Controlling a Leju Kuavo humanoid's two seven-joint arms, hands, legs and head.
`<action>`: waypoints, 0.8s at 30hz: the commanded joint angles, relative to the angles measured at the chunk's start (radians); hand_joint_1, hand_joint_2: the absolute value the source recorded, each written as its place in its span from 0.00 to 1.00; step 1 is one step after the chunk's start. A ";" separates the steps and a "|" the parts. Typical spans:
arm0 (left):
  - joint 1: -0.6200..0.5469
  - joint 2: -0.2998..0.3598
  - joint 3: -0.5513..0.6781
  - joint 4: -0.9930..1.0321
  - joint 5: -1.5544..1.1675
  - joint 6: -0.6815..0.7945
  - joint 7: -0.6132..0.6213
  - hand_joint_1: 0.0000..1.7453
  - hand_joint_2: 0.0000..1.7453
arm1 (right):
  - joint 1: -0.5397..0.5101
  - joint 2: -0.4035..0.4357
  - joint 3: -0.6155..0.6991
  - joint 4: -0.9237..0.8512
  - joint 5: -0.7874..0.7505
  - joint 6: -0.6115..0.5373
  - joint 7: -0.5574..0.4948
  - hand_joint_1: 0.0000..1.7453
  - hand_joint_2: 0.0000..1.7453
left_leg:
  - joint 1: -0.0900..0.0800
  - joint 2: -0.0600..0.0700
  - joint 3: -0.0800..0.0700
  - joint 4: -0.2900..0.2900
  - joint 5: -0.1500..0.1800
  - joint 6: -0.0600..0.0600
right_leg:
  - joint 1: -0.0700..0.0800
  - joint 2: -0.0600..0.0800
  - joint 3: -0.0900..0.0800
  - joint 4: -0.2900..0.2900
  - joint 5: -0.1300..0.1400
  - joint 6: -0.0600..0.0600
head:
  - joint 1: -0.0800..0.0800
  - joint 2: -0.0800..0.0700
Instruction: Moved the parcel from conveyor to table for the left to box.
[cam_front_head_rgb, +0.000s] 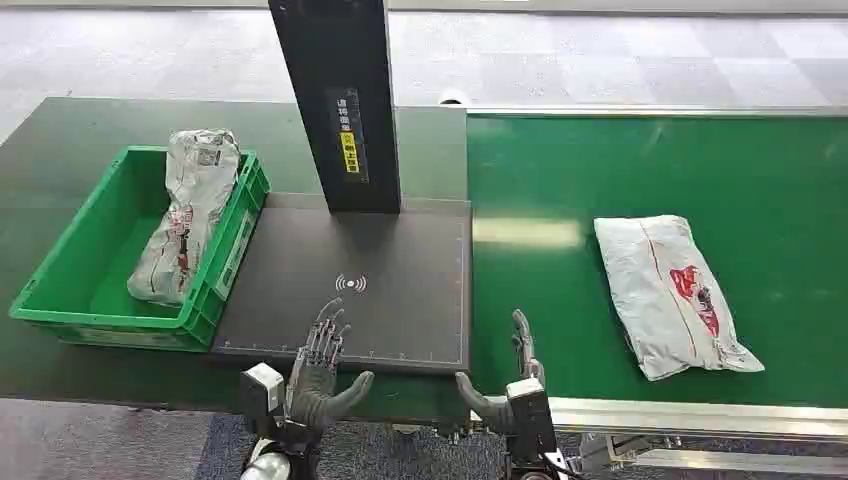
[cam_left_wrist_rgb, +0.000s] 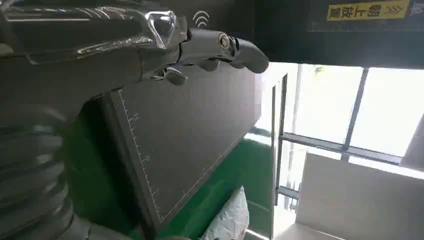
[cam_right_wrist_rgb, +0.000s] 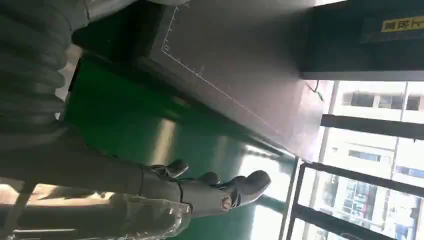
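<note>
A white plastic parcel with red print (cam_front_head_rgb: 672, 292) lies on the green conveyor belt (cam_front_head_rgb: 640, 180) at the right. My right hand (cam_front_head_rgb: 512, 385) hovers open at the belt's near edge, left of the parcel and well apart from it; its fingers (cam_right_wrist_rgb: 235, 187) hold nothing. My left hand (cam_front_head_rgb: 322, 368) is open over the near edge of the dark scanning pad (cam_front_head_rgb: 370, 290), fingers (cam_left_wrist_rgb: 220, 47) spread. A second wrapped parcel (cam_front_head_rgb: 190, 210) lies in the green crate (cam_front_head_rgb: 70, 270) at the left, leaning over the crate's far rim.
A black upright scanner post (cam_front_head_rgb: 338, 100) with a yellow label stands at the back of the pad. The crate sits on a dark green table (cam_front_head_rgb: 80, 130). A metal rail (cam_front_head_rgb: 700, 415) borders the conveyor's near side.
</note>
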 joint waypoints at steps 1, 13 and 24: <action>0.000 0.015 -0.009 0.028 0.002 0.002 0.004 0.00 1.00 | -0.004 -0.011 0.012 0.020 -0.002 -0.005 0.006 0.00 1.00 | 0.000 0.001 0.002 -0.001 0.000 -0.001 | 0.000 0.000 0.002 -0.001 0.000 -0.001 | 0.000 0.000; -0.004 0.016 -0.009 0.032 0.002 0.001 0.004 0.00 1.00 | -0.006 -0.010 0.011 0.016 -0.002 -0.006 0.008 0.00 1.00 | 0.000 0.001 0.002 -0.001 0.000 -0.001 | 0.000 0.000 0.002 -0.001 0.000 -0.001 | 0.000 0.000; -0.007 0.010 -0.010 0.032 0.002 0.001 0.004 0.00 1.00 | -0.011 -0.034 0.008 0.031 -0.001 -0.004 0.004 0.00 1.00 | 0.000 0.000 0.002 -0.001 0.000 -0.001 | 0.000 -0.001 0.002 -0.001 0.000 0.000 | 0.000 0.000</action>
